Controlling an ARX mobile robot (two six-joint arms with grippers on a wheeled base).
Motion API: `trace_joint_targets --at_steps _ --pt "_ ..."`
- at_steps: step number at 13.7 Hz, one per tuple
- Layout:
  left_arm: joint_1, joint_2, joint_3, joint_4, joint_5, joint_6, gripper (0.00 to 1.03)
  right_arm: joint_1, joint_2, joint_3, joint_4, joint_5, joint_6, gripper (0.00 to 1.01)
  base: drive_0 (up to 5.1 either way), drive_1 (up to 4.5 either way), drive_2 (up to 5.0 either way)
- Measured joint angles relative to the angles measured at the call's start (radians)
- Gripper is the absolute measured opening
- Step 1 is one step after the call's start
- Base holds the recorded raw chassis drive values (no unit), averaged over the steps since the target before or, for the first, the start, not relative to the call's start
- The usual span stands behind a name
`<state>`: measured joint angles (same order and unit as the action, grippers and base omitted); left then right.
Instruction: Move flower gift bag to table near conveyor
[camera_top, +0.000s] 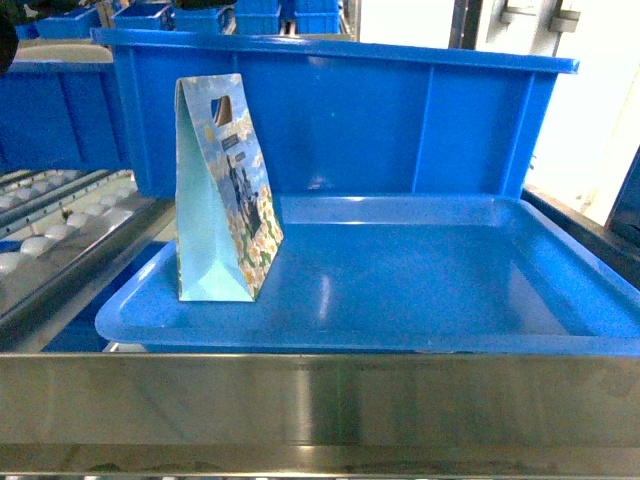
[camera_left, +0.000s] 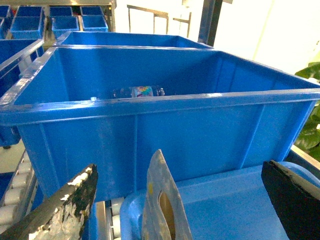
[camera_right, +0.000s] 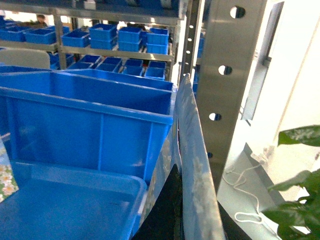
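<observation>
The flower gift bag (camera_top: 222, 190) has a plain pale aqua side and a face printed with white-and-yellow flowers over blue, with a darker patch at mid-height. It stands on a glossy blue tray (camera_top: 420, 300). Behind the tray, a bin (camera_top: 400, 120) is the same saturated blue. Left of the tray, the conveyor (camera_top: 50, 230) shows white wheels in grey metal. The left gripper's fingers (camera_left: 70, 205) are black, chipped whitish.

Shiny blue tray (camera_top: 420, 300) bearing the upright flower gift bag (camera_top: 222, 190).
</observation>
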<state>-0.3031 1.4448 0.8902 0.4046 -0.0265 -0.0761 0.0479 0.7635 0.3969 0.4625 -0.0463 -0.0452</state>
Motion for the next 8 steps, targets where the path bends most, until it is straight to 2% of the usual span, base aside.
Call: trace_joint_targets --at_steps 5,7,8 --pt "0.0 0.0 0.0 0.0 0.0 0.0 0.98 -0.009 0.0 -0.004 -0.006 0.01 0.0 0.02 0.0 0.0 0.0" --pt "-0.029 0.025 0.027 -0.041 -0.042 -0.017 0.98 -0.009 0.0 -0.004 -0.006 0.009 0.0 0.02 0.0 0.0 0.0" --pt "-0.055 0.054 0.035 -0.031 -0.082 -0.018 0.98 -0.009 0.0 -0.004 -0.006 0.009 0.0 0.02 0.0 0.0 0.0"
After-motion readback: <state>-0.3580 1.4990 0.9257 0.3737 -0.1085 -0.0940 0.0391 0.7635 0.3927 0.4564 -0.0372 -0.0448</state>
